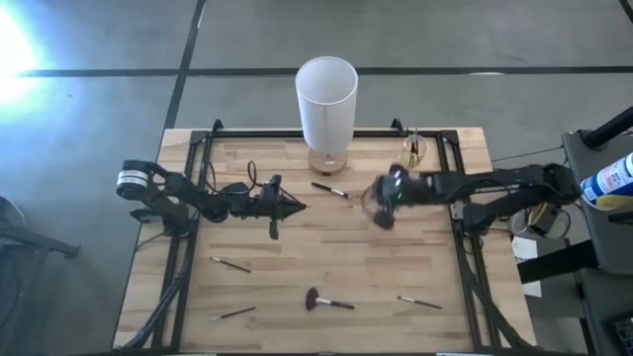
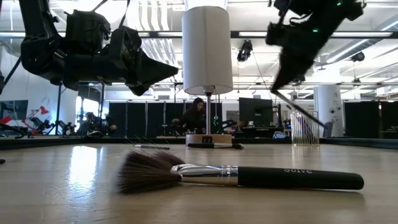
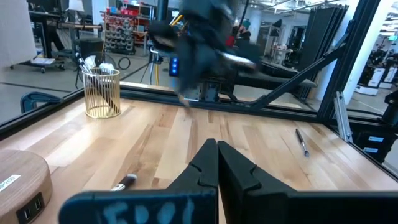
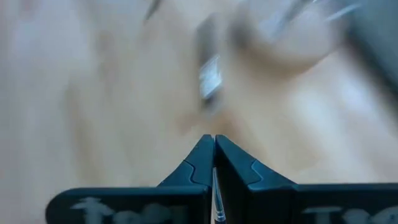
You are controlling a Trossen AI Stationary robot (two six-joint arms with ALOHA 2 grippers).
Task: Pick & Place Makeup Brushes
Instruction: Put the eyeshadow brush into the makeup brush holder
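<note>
Several thin dark makeup brushes lie flat on the wooden table: one (image 1: 329,190) near the lamp base, two (image 1: 229,264) (image 1: 232,313) at the near left and one (image 1: 420,303) at the near right. The wide fluffy brush (image 1: 326,302) (image 2: 242,176) lies at the near middle. My right gripper (image 1: 381,203) (image 2: 278,84) is blurred above the table's middle and shut on a thin brush (image 2: 298,107). My left gripper (image 1: 294,208) (image 2: 171,70) (image 3: 216,149) hovers left of centre, shut and empty. My right gripper pinches a thin makeup brush between its two fingers, and the silvery shaft (image 4: 216,196) shows in the slit between them. The fingers point down from above at a slant. The brush is lifted clear of the table and slants down below the fingertips (image 2: 311,117).
A white lamp (image 1: 326,99) on a wooden base (image 3: 18,180) stands at the far middle. A gold wire cup (image 1: 413,148) (image 3: 102,93) stands at the far right. Black frame rails (image 1: 188,198) run along the table's sides. A person (image 2: 194,115) sits in the room beyond.
</note>
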